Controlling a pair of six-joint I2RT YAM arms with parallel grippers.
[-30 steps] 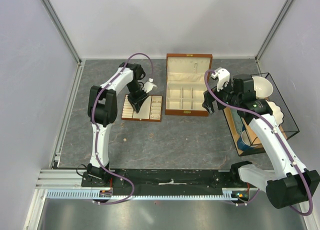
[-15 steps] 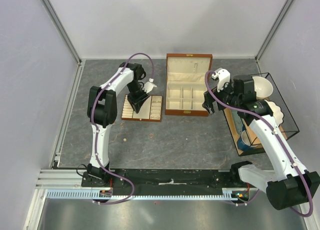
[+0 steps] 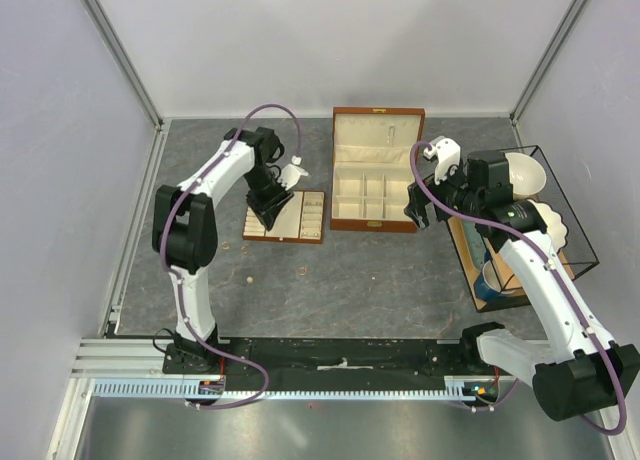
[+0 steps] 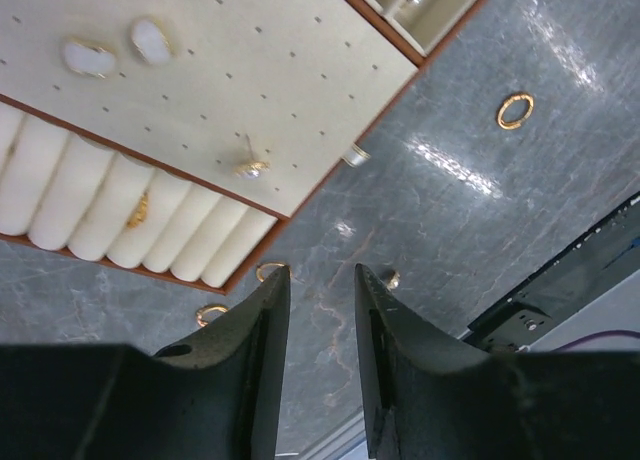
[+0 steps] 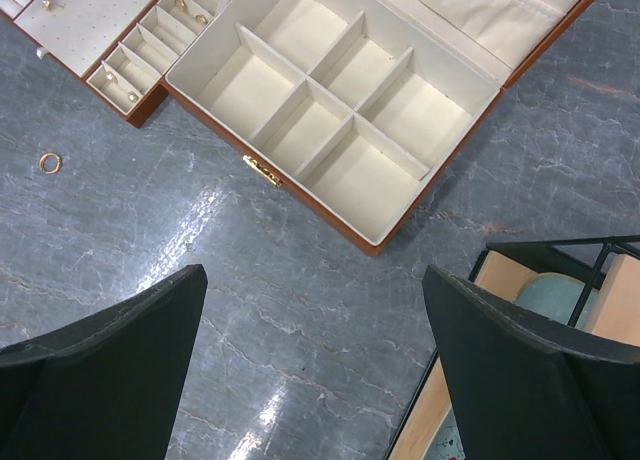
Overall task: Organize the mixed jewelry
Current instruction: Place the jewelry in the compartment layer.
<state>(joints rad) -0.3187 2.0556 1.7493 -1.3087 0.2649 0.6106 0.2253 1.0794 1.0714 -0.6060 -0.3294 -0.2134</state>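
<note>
— What's round you on the left?

— My left fingers hover a little apart, gripping nothing, over the table beside the slotted tray. The mixed jewelry is scattered: rings loose on the table, one half hidden behind my fingertip, other pieces on the tray.

— And the right?

— My right fingers gape wide and empty near the wooden box. The wire basket is cut off.

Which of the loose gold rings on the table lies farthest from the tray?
The gold ring lying alone on the grey table, well clear of the tray; the other two rings sit right beside the tray's edge.
</note>
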